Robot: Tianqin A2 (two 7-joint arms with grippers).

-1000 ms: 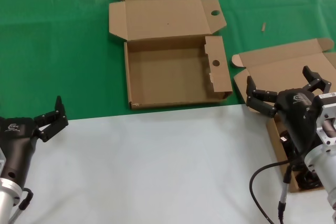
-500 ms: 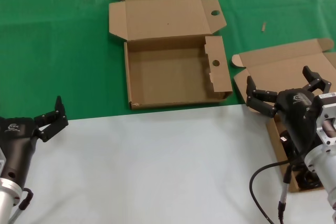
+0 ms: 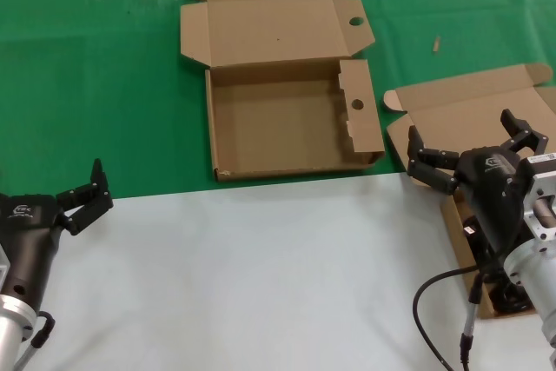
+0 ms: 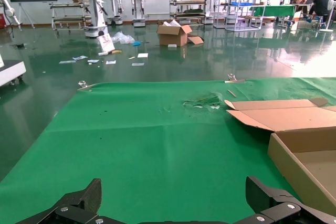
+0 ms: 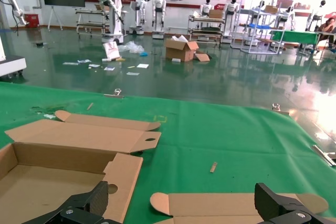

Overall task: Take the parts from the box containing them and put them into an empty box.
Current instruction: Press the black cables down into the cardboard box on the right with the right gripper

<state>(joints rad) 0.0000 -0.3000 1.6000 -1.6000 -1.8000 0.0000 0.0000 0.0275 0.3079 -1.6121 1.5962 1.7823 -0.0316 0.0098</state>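
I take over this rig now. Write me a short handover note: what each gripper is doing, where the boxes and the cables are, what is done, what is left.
Left gripper: open, holds nothing, parked at the near left over the white surface.
Right gripper: open, holds nothing, above the plain-lidded box at the right.
Black cables: in that box, mostly hidden behind the right arm; their number cannot be told.
Partitioned box: open on the green cloth, nothing in it.
Done: no cable moved.
Left: grasp each cable and put it into the partitioned box.
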